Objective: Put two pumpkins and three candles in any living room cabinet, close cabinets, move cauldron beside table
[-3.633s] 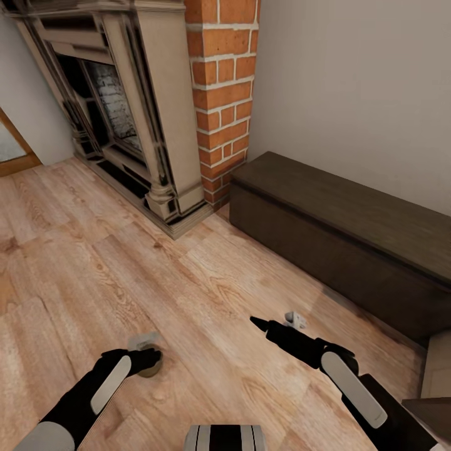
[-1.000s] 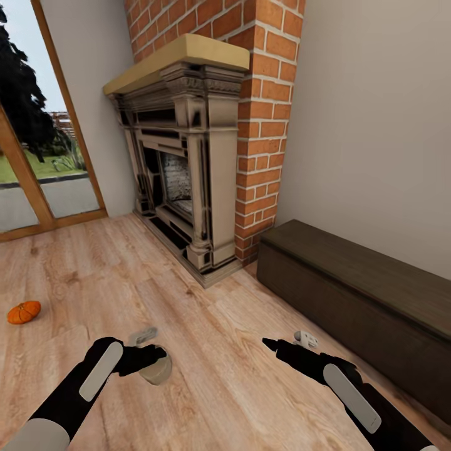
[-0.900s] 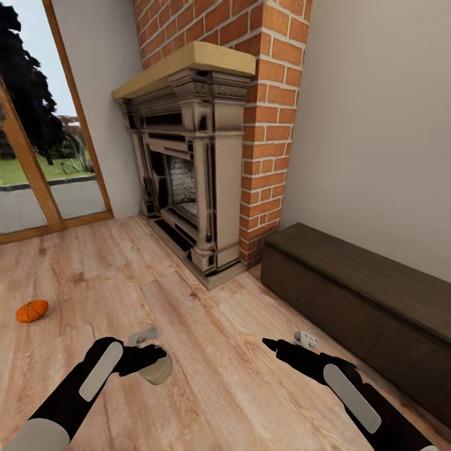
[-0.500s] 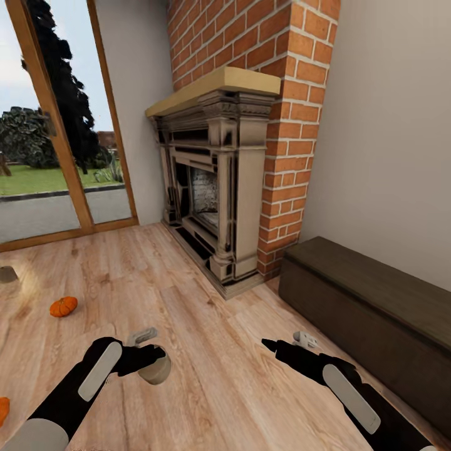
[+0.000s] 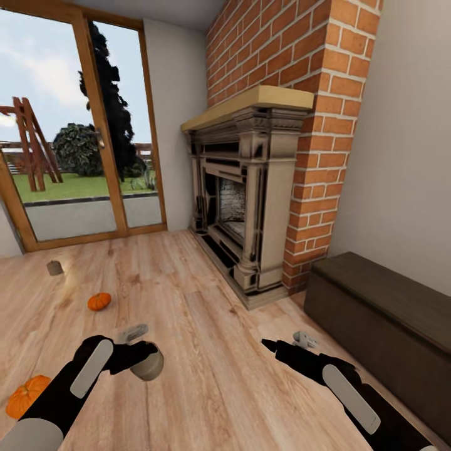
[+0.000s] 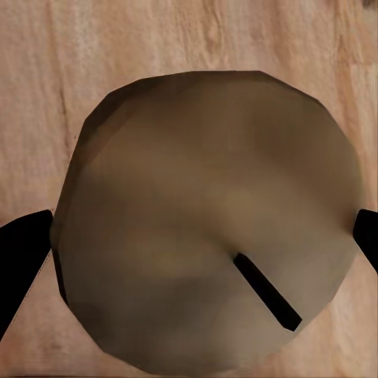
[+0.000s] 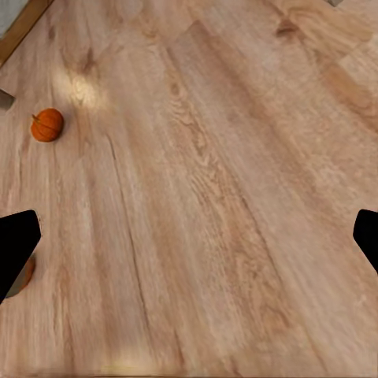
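Note:
My left gripper (image 5: 145, 361) is shut on a squat tan candle (image 5: 149, 366), held low over the wooden floor; in the left wrist view the candle (image 6: 209, 220) sits between the two black fingertips (image 6: 22, 252), its dark wick showing. A second candle (image 5: 55, 268) stands on the floor far left. One orange pumpkin (image 5: 98, 301) lies ahead of my left arm, another pumpkin (image 5: 27, 395) near the lower left edge. My right gripper (image 5: 269, 344) is open and empty above the floor; its wrist view shows a pumpkin (image 7: 47, 124). The dark-brown cabinet (image 5: 382, 313) runs along the right wall, closed.
A brick chimney with a carved fireplace (image 5: 250, 200) juts out from the wall left of the cabinet. A wood-framed glass door (image 5: 81, 138) takes up the far left wall. Open wooden floor (image 5: 207, 351) lies between my arms.
The camera has swung left and up, bringing the glass door, both pumpkins and the floor candle into view. My left gripper still holds its candle; both arms keep their pose.

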Tool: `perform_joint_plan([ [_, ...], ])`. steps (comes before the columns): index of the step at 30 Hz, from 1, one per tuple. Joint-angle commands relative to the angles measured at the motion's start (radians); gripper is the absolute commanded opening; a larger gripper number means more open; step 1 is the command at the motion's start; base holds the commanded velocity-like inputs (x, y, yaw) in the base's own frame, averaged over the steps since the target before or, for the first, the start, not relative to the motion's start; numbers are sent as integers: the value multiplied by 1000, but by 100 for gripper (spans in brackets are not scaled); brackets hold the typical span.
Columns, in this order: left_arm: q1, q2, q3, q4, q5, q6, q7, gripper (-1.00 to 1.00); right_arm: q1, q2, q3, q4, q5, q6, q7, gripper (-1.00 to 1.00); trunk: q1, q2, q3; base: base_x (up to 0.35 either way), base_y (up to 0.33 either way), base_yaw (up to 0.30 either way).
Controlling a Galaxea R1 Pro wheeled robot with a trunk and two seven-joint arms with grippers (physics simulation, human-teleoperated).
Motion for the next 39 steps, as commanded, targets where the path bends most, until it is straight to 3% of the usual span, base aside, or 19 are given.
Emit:
perform_joint_plan([
  [1,-1,1,-3,-1,12,0,9,-100,-1,-1,2,-2,-10,1,-7,100,0,-1,-1,0,0,290],
  [9,-1,5,-3,-3,5,-2,6,-100,-1,-1,3,-2,-9,1,-8,100,0,-1,-1,53,0,277],
  [19,-1,5,-3,-1,3,-3,5,-100,-1,-1,2,-2,-9,-1,-6,100,0,-1,-1,307,0,65],
  [32,-1,4,-3,-7,13,1,4,-100,-1,-1,3,-1,-10,-1,-6,100,0,-1,-1,253,0,273],
  [39,-1,3,-3,-9,19,9,1,-100,-1,-1,0,-5,-10,0,-2,100,-3,1,26,9,0,87],
])
